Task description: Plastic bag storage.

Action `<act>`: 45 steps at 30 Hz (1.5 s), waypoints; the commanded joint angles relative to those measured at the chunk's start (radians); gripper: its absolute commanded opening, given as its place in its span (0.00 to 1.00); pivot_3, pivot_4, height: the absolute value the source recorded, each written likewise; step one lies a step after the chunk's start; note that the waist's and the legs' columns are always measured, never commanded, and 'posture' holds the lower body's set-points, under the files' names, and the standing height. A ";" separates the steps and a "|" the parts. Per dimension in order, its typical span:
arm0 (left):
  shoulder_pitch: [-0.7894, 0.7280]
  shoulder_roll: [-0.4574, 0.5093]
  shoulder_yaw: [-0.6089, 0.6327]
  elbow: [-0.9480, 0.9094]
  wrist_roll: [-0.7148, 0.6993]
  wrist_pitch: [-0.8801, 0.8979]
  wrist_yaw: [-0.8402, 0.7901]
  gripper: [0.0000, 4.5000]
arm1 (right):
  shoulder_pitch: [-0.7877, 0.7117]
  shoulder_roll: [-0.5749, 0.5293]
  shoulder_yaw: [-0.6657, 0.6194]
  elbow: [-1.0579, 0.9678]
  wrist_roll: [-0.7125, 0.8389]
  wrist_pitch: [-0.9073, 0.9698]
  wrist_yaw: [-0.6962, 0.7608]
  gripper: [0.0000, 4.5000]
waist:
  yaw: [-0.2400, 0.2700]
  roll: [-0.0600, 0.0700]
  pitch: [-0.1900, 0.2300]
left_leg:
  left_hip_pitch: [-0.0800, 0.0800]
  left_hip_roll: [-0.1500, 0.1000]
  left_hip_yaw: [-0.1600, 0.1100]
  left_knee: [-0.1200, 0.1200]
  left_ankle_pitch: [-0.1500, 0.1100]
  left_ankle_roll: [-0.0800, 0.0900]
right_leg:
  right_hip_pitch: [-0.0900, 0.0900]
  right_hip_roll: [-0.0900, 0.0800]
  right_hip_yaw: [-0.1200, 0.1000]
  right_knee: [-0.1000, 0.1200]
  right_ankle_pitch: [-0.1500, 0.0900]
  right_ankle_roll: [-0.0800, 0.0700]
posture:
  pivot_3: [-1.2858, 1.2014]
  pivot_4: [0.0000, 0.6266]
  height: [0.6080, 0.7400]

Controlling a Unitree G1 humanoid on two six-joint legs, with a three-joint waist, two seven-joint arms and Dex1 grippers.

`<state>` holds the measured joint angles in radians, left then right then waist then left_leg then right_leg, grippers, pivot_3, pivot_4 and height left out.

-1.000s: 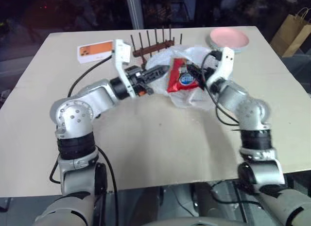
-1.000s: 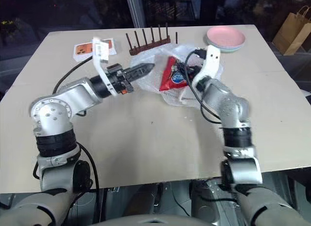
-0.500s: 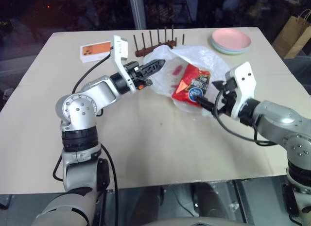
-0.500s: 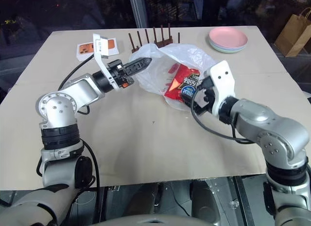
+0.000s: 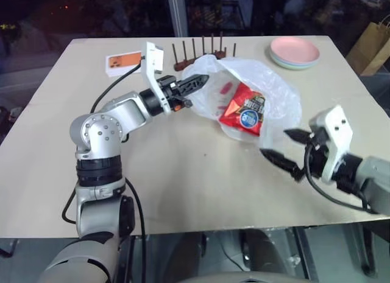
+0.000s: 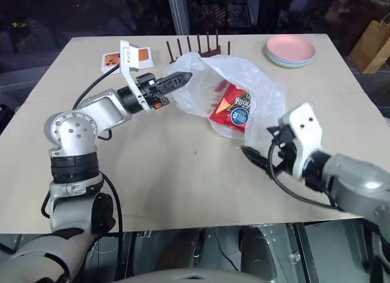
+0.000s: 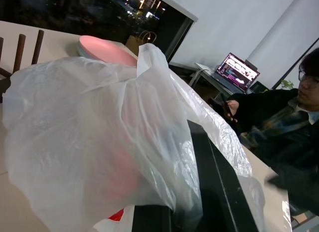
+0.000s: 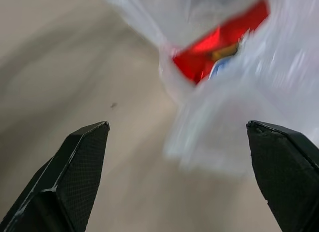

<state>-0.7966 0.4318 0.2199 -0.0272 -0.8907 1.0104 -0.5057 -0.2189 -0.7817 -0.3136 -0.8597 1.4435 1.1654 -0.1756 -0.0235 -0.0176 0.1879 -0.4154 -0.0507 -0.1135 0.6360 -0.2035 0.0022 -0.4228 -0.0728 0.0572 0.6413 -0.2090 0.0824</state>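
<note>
Plastic bag [image 5: 268, 94] lies on beige table [image 5: 183, 185] beside dark windows [image 5: 91, 12]

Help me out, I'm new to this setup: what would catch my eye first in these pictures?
The big see-through plastic bag at the far middle of the table, with a red snack packet inside. The left tool is shut on the bag's edge and holds it up, while the right tool stands wide open nearer the robot, apart from the bag. Behind the bag are pink plates and a wooden rack.
</note>
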 commanded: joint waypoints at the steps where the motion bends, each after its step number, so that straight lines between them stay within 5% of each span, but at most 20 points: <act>1: -0.026 -0.002 -0.007 -0.011 0.007 -0.027 -0.025 0.00 | -0.015 0.012 0.082 -0.015 0.028 -0.080 -0.147 0.99 | 0.000 0.000 0.000 | 0.001 0.000 0.000 0.000 0.000 0.000 | 0.000 0.000 0.000 0.000 0.000 0.000 | 0.52 0.24 1.00; 11: -0.027 0.005 -0.009 -0.020 0.009 -0.029 -0.031 0.00 | -0.115 0.204 0.309 0.169 -0.230 -0.151 -0.214 0.99 | 0.002 -0.001 -0.001 | 0.001 0.001 -0.001 0.002 0.000 0.000 | 0.001 0.002 -0.001 0.000 0.000 0.000 | 0.52 0.24 1.00; 18: -0.010 0.009 0.006 -0.046 -0.003 -0.025 -0.010 0.00 | -0.142 0.248 0.306 0.217 -0.388 -0.174 -0.166 0.29 | 0.005 -0.001 -0.001 | 0.000 0.000 -0.001 0.001 0.000 0.000 | 0.001 0.002 -0.001 0.000 0.000 0.000 | 0.52 0.24 1.00; 21: -0.032 -0.003 0.033 -0.034 -0.027 -0.023 0.009 0.00 | -0.140 0.245 0.218 0.207 -0.320 -0.203 -0.087 0.01 | 0.005 -0.001 -0.001 | 0.000 0.000 -0.001 0.001 0.000 0.000 | 0.001 0.002 -0.001 0.000 0.000 0.000 | 0.52 0.24 1.00; 27: -0.320 -0.025 0.133 0.196 -0.082 -0.059 0.041 0.00 | -0.437 0.130 -0.082 0.423 -0.114 -0.322 0.102 0.00 | 0.007 -0.002 0.004 | -0.001 0.000 -0.002 0.004 0.000 0.000 | 0.001 0.002 -0.002 0.000 0.002 0.002 | 0.52 0.24 1.00; 33: -0.664 0.015 0.091 0.653 0.107 -0.310 -0.104 0.00 | -0.864 -0.039 -0.004 0.911 -0.381 -0.415 0.378 0.00 | 0.000 -0.001 0.004 | 0.001 0.000 -0.001 0.000 0.000 0.000 | 0.004 0.002 -0.003 -0.005 0.002 0.002 | 0.52 0.24 1.00; 39: -0.807 0.044 0.060 0.950 0.266 -0.529 -0.223 0.00 | -1.000 -0.073 0.070 1.182 -0.610 -0.527 0.587 0.00 | -0.018 -0.001 0.003 | -0.004 0.000 0.003 -0.004 -0.001 0.001 | -0.001 0.000 -0.001 -0.010 0.002 0.002 | 0.52 0.24 1.00; 45: -0.817 0.081 0.082 0.972 0.302 -0.537 -0.266 0.00 | -1.008 -0.073 0.003 1.116 -0.618 -0.500 0.626 0.00 | -0.022 0.000 0.004 | -0.031 -0.003 0.008 -0.001 0.000 0.000 | -0.032 -0.004 0.001 0.001 0.002 0.003 | 0.52 0.24 1.00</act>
<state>-1.5736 0.4598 0.2672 1.0031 -0.5897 0.4890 -0.7527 -1.1801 -0.8183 -0.2156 0.3536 0.8021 0.6735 0.4594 -0.0460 -0.0174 0.1922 -0.4499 -0.0538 -0.1052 0.6361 -0.2032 0.0019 -0.4578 -0.0768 0.0582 0.6432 -0.2071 0.0851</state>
